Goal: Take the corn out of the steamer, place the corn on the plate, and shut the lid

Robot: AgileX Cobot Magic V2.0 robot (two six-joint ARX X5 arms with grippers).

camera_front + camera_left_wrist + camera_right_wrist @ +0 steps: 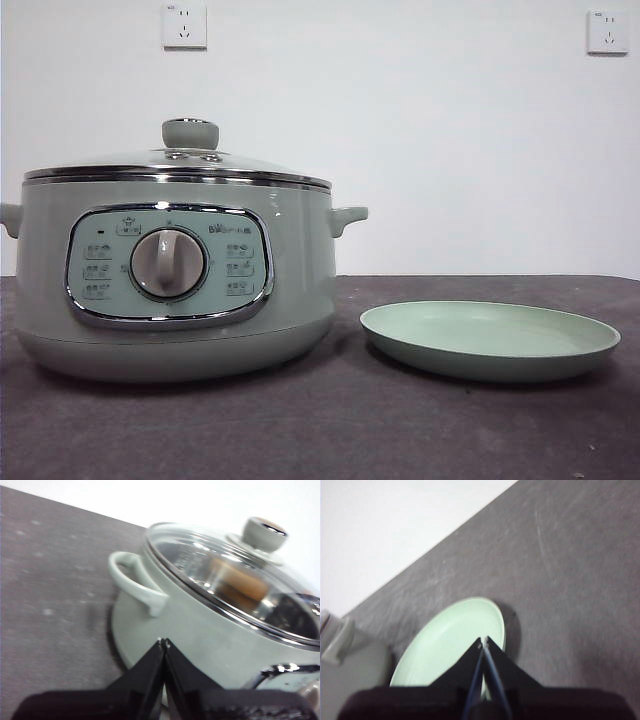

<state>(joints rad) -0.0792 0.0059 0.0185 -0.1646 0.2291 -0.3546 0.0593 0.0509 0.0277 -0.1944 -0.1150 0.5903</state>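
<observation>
Two grippers wait with nothing in them: the left gripper (164, 642) has its black fingers pressed tight together, and so does the right gripper (483, 642). The corn (243, 584) is inside the steamer (175, 290), under the lid (180, 165), so the lid has to come off first. The left gripper is just beside the steamer, near one side handle (135, 582), and the lid's knob (264, 532) sits up and away from its fingers, on top of the steamer. The right gripper points toward the plate (490, 340), which rests beside the steamer on the worktop (320, 430), so the left arm looks nearer to the knob. Through the glass the corn shows as an orange-brown blur lying on its side; which way its long side points is hard to tell. The lid is clear, shiny glass with a steel rim, and its knob is small, round and pale green. The steamer is round, smooth and pale green with a grey dial (167, 263). The plate is shallow, smooth and bare, and the worktop is dark grey and a bit rough
</observation>
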